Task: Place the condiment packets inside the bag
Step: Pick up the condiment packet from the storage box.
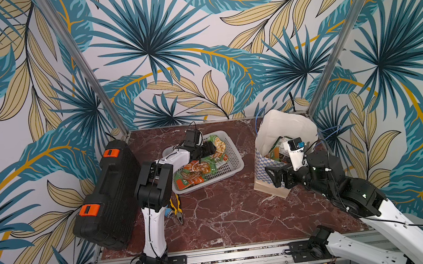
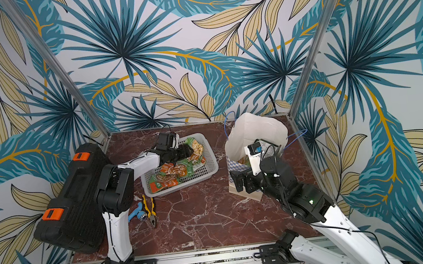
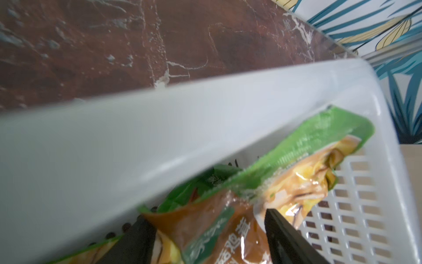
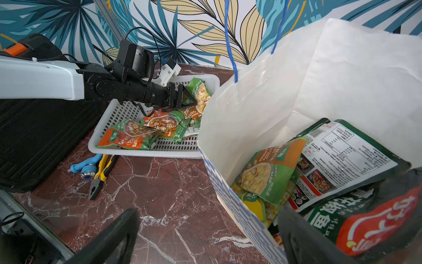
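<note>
Red marble table (image 1: 228, 217) before you: the packets (image 1: 196, 171) not yet bagged lie in the grey basket (image 4: 148, 152) at about 11 o'clock, with more of them already inside the bag (image 1: 280, 127) at 2 o'clock. Your left gripper (image 1: 212, 148) is down in the basket, jaws part-way apart either side of one packet (image 3: 228, 224), and you cannot tell whether they pinch it. Your right gripper (image 4: 207, 212) gapes wide across the bag's near wall, holding nothing.
</note>
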Motion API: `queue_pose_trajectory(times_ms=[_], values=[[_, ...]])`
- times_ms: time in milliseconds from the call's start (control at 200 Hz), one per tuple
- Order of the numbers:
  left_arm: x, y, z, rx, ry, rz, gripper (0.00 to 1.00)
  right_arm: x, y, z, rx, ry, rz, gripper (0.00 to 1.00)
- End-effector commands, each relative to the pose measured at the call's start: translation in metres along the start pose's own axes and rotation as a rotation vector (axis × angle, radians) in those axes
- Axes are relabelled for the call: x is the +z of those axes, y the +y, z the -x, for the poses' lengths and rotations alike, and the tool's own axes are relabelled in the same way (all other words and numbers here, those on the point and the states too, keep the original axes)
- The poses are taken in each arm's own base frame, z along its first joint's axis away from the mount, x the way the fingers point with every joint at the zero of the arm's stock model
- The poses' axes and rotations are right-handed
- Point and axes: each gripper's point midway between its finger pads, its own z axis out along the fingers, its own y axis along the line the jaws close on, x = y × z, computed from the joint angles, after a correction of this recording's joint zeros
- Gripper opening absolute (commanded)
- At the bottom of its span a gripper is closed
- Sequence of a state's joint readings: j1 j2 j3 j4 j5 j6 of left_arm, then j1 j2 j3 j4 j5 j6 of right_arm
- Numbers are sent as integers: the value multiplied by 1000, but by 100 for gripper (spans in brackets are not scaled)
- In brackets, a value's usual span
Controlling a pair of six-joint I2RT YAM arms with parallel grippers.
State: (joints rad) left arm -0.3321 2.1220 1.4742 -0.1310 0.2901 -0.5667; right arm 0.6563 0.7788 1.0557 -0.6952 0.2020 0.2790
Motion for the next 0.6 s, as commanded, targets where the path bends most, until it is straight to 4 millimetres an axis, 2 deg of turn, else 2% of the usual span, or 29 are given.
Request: queue_pose_trajectory(times_ms=[0,85,195,260,310,461,596], values=[[-1,-16,16,-21,-63,-91,65,-2,-4,-7,-22,16,-17,100],[-5,-18,17,-29,-84,-105,46,-2,-4,-6,-23,15,-19,100],[-14,-20,19,-37,-114,-114,16,-2,-4,-6,-25,15,-18,100],[-25,-25,22,-38,-131,-122,4,-2,-4,-6,-24,13,-19,100],[-36,-30,24,-37,-151,-131,0,-2,-4,-6,-25,15,-18,100],[-79,-49,31,-16,-219,-145,0,-2,-6,-6,-20,8,-26,100],[-125,-80,35,38,-280,-152,0,-6,-17,-2,7,-27,-83,100]])
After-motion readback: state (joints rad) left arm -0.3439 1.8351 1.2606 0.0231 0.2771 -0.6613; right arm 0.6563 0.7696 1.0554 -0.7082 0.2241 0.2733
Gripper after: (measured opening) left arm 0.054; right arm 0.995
